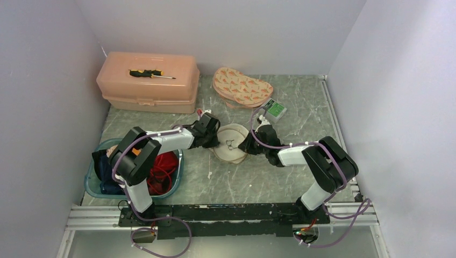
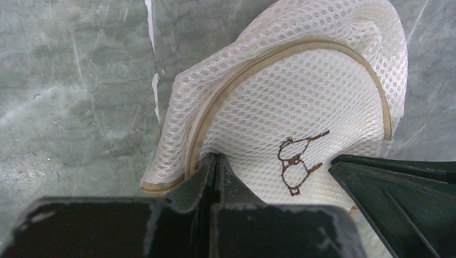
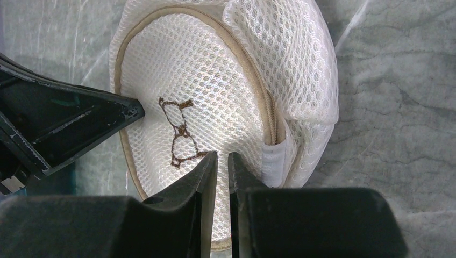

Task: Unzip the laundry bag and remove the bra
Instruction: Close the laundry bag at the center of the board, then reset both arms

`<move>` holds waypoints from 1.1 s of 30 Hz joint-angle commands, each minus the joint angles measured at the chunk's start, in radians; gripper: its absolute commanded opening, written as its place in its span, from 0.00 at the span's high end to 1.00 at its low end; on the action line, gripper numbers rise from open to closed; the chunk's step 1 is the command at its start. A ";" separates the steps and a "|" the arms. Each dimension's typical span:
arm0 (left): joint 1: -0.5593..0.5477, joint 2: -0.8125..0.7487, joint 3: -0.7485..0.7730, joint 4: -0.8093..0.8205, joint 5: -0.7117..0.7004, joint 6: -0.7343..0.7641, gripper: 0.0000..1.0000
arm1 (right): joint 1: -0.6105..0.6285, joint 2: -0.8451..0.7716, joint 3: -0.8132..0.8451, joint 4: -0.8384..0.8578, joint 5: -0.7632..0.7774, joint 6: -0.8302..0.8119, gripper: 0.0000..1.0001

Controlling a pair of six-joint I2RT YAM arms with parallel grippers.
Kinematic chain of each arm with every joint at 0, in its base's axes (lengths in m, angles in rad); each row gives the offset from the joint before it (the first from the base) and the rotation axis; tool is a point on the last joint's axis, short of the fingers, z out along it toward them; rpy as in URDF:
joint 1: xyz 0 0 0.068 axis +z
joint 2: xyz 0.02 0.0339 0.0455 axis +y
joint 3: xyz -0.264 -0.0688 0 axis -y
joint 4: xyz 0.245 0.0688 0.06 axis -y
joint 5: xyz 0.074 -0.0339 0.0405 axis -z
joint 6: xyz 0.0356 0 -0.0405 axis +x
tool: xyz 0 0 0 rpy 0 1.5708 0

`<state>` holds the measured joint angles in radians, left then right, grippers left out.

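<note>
Screwdriver atop peach box (lid shut).

Laundry bag: the mesh is screening whatever is lying inside. Its near rim is running under the left pincer. The tips are pressing together at the zip, covering anything between them. Right pincer: the slit is showing only mesh, so the grip is staying undecidable. Behind the left pincer, the left arm is overlapping red fabric in a basin; it is reading too small to identify.

Both arms reach inward; left tool pinched, right tool slightly open.
</note>
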<state>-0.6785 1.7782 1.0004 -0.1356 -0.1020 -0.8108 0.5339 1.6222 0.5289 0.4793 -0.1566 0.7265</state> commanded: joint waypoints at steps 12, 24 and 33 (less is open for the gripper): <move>0.005 -0.242 -0.010 -0.038 0.093 0.019 0.31 | -0.001 -0.276 0.095 -0.191 0.019 -0.093 0.53; 0.005 -0.619 -0.030 -0.309 -0.029 0.083 0.23 | 0.109 -0.419 0.117 -0.325 0.071 -0.229 0.46; 0.005 -0.881 -0.088 -0.460 -0.132 0.084 0.24 | 0.124 -0.235 0.129 -0.233 0.107 -0.206 0.47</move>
<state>-0.6765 0.9859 0.9459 -0.5095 -0.1688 -0.7406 0.6582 1.3220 0.6399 0.1829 -0.0841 0.5308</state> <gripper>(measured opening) 0.762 0.531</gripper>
